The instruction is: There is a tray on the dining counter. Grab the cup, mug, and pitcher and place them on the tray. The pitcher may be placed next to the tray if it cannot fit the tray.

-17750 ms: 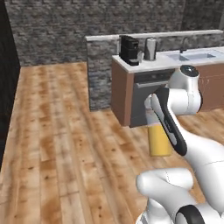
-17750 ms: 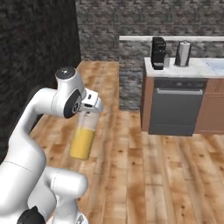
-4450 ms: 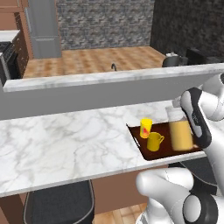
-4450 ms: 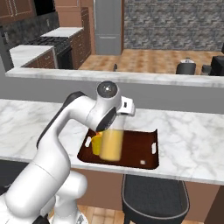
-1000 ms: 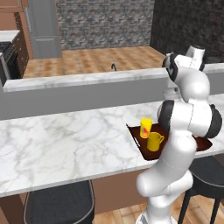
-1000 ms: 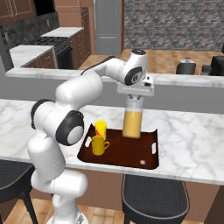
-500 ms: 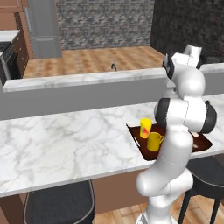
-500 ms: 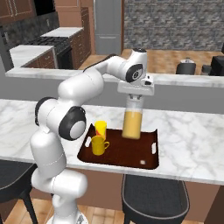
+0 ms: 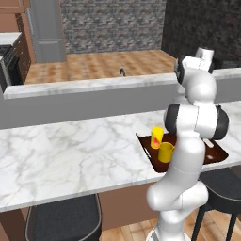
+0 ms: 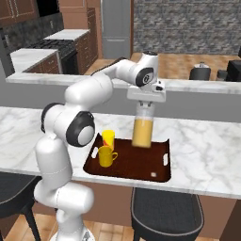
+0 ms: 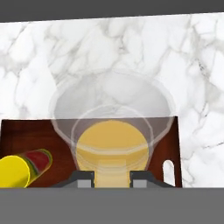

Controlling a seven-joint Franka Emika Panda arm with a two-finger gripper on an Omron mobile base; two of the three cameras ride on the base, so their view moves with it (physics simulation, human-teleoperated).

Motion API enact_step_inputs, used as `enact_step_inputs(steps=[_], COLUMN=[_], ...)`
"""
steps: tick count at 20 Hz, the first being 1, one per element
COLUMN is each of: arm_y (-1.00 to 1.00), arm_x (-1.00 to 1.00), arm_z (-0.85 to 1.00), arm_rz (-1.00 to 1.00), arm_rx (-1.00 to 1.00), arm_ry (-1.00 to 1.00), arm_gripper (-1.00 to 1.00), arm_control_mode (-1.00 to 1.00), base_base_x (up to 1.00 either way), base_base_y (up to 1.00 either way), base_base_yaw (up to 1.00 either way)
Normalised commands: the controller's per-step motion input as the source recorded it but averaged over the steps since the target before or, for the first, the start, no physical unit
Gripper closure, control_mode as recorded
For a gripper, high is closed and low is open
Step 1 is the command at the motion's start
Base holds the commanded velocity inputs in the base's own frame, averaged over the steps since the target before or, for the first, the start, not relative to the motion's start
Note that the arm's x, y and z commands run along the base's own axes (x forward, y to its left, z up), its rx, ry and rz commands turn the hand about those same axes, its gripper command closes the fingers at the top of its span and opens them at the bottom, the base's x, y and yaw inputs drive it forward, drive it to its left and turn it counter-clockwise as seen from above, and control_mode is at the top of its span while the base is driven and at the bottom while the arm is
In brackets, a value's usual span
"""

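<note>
The glass pitcher of orange juice stands upright at the back of the dark brown tray on the dining counter. My gripper is straight above it, shut on the pitcher's top. In the hand view I look down into the pitcher, and my gripper holds a pale part of its near rim. The cup with its red mark stands at the tray's back left corner. The handled mug sits just in front of it. In the left base view my arm hides the pitcher beside the cup and mug.
A raised grey ledge runs along the far side of the counter just behind the tray. Black stools stand under the near edge. Bare marble stretches left of the tray.
The arm's upper links have straightened upward a little. The pitcher, still under the gripper, stays at the same spot on the tray; cup and mug have not moved.
</note>
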Motion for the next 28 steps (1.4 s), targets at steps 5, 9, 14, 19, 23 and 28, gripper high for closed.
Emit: enact_step_inputs(steps=[5,9,14,19,23,28], arm_y=[0.00,0.00,0.00,0.00,0.00,0.00], arm_x=[0.09,0.09,0.08,0.04,0.03,0.01], arm_z=[-0.15,-0.20,-0.18,-0.16,-0.15,-0.16], arm_rz=[0.00,0.00,0.00,0.00,0.00,0.00], arm_rx=[0.00,0.00,0.00,0.00,0.00,0.00], arm_ry=[0.00,0.01,0.02,0.01,0.01,0.02], arm_gripper=[1.00,1.00,1.00,1.00,1.00,1.00], arm_control_mode=[-1.00,-1.00,-1.00,-1.00,-1.00,-1.00], base_base_x=[0.00,0.00,0.00,0.00,0.00,0.00], base_base_y=[0.00,0.00,0.00,0.00,0.00,0.00], base_base_yaw=[0.00,0.00,0.00,0.00,0.00,0.00])
